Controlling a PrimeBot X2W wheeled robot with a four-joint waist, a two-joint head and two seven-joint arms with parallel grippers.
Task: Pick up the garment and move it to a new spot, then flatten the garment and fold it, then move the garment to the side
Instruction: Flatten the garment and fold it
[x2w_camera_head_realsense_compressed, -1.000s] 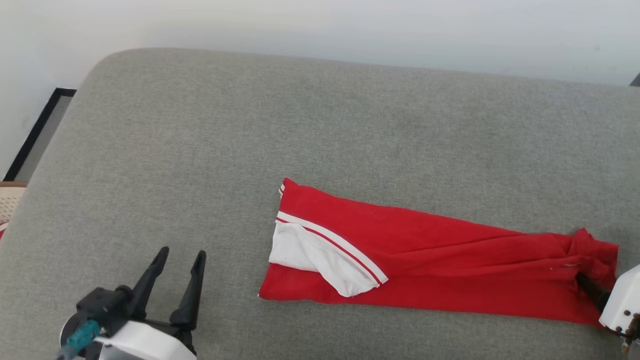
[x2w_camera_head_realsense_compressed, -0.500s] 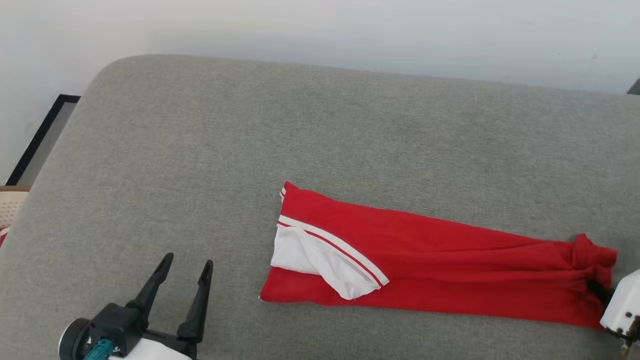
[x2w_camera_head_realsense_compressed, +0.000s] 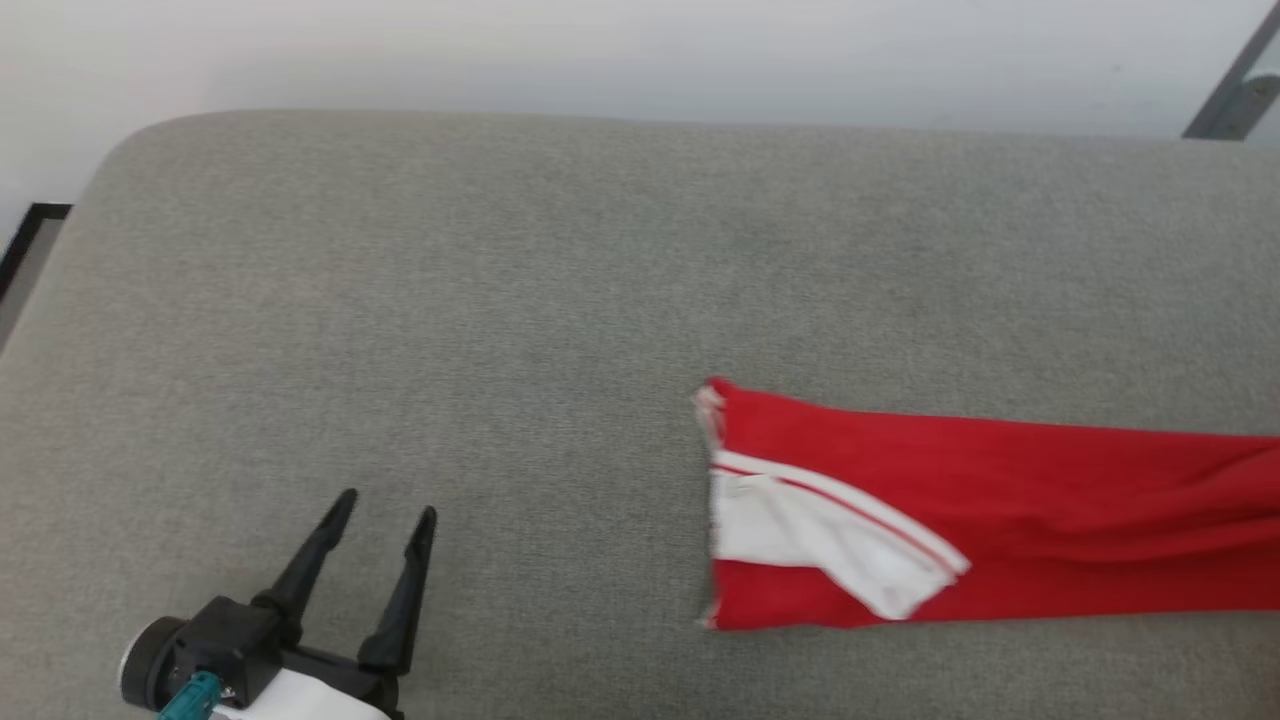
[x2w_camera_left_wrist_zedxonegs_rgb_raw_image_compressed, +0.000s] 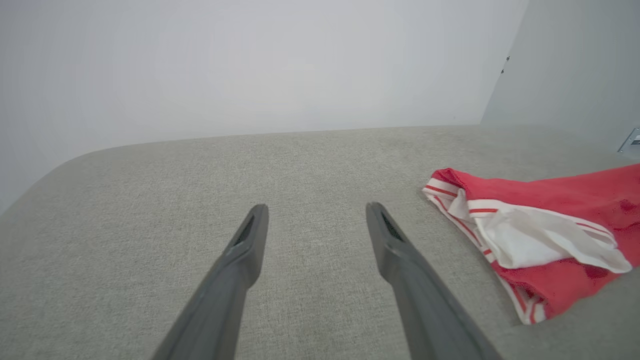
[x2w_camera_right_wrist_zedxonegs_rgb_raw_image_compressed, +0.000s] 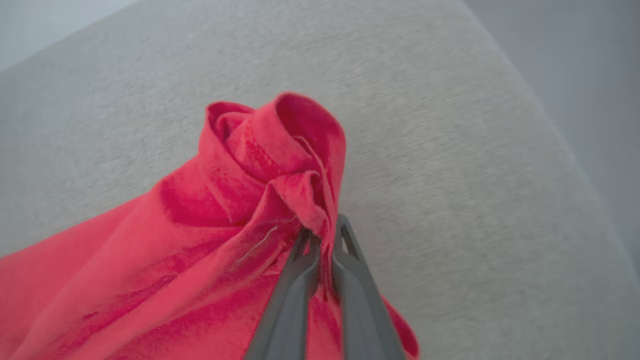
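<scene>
The garment (x2w_camera_head_realsense_compressed: 1000, 480) lay in a long strip on the grey cushion (x2w_camera_head_realsense_compressed: 450, 300), its right end cut off by the head view's edge. The right gripper (x2w_camera_right_wrist_zedxonegs_rgb_raw_image_compressed: 322, 227) was clamped on a bunched red fold (which part was unclear). The left gripper (x2w_camera_head_realsense_compressed: 387, 504) stood spread and empty, well apart from the white sleeve (x2w_camera_head_realsense_compressed: 800, 530).

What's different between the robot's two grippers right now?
The left gripper has its jaws spread wide; the right gripper has them shut. The left holds nothing, over bare grey cushion; the right pinches a bunched end of the red shirt. The left stands apart from the shirt, off its white-sleeve end. Both have two long dark fingers.
</scene>
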